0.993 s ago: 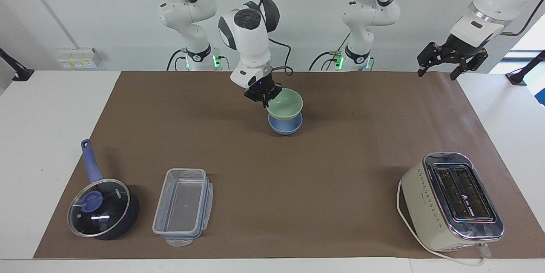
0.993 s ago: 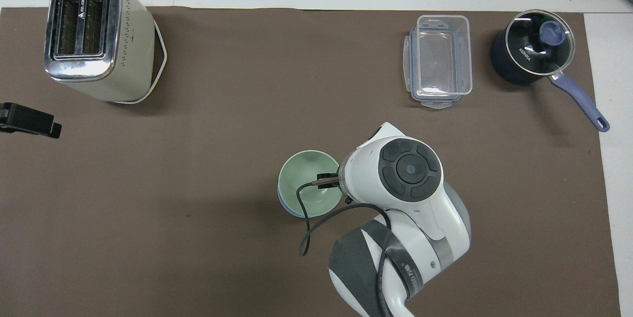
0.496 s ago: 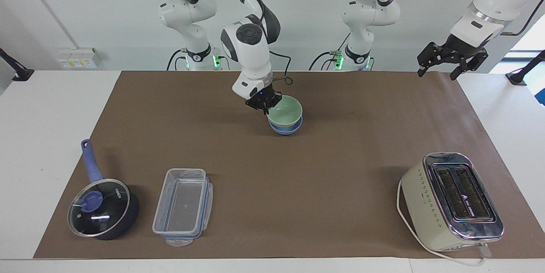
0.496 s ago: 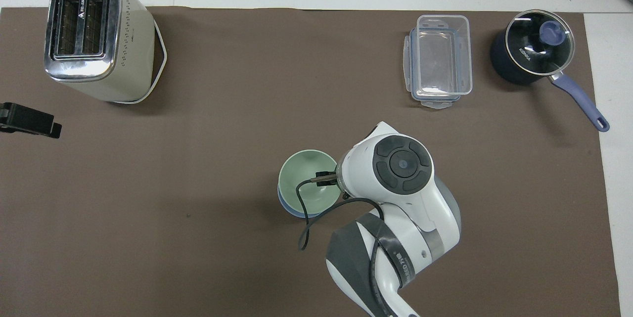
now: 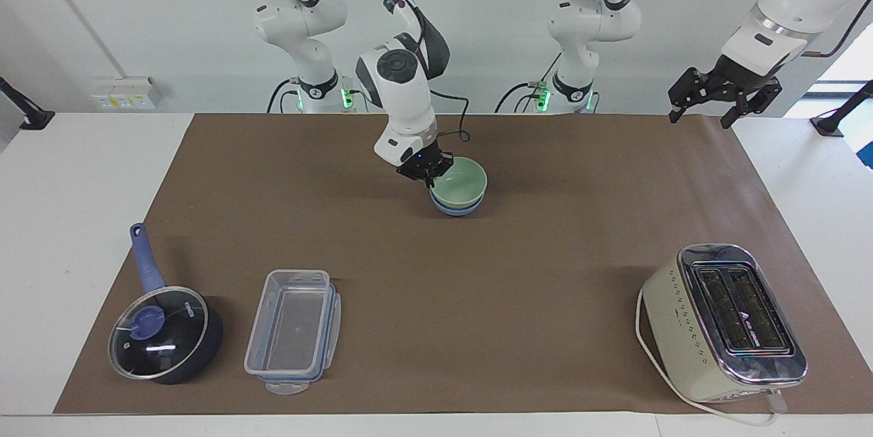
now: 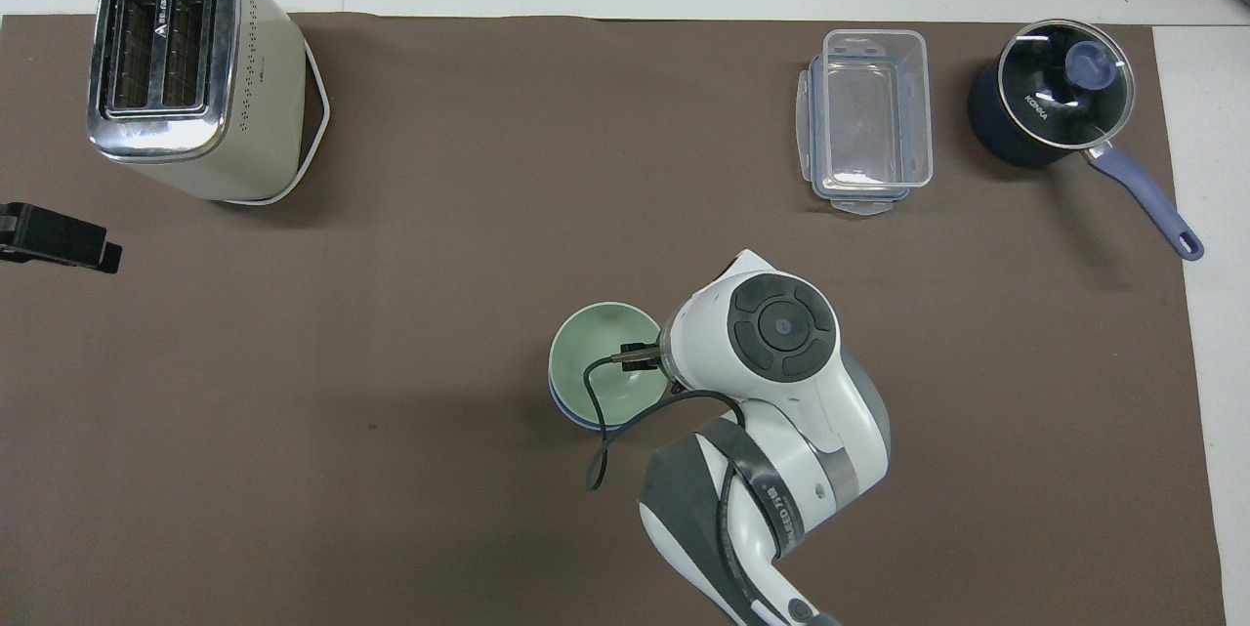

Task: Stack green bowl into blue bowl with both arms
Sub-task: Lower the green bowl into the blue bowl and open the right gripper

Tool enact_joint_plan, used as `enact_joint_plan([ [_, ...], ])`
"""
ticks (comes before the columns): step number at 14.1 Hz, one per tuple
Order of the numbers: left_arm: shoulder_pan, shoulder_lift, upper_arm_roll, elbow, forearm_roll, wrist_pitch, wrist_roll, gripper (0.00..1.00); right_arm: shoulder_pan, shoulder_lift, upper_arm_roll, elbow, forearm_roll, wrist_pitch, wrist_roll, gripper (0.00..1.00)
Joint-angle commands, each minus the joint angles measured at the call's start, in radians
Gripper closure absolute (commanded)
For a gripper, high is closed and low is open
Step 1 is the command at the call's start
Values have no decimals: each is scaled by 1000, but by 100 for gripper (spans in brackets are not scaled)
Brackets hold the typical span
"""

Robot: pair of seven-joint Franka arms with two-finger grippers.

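Note:
The green bowl (image 5: 465,179) sits nested in the blue bowl (image 5: 458,208) on the brown mat, midway between the arms' ends and near the robots. Only the blue bowl's lower wall shows under it. My right gripper (image 5: 427,176) is down at the green bowl's rim on the right arm's side, shut on that rim. In the overhead view the green bowl (image 6: 598,354) covers the blue bowl (image 6: 564,409) except a thin edge, and the right wrist hides the fingers. My left gripper (image 5: 721,101) hangs open and empty, raised over the mat's corner at the left arm's end, and waits.
A cream toaster (image 5: 723,324) stands at the left arm's end, far from the robots. A clear plastic container (image 5: 293,329) and a dark blue saucepan with a glass lid (image 5: 164,333) stand at the right arm's end, equally far out.
The right gripper has lowered the green bowl from just above the blue bowl down into it. The left arm has not moved.

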Motion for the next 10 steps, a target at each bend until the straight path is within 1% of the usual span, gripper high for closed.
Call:
enact_joint_plan([
  [1,10,-28,-8,-34,14,11,7,0,2,15,1,-7,29,30,-30,100],
  [10,8,-28,-8,-34,14,11,7,0,19,21,1,-19,31,29,-23,100],
])
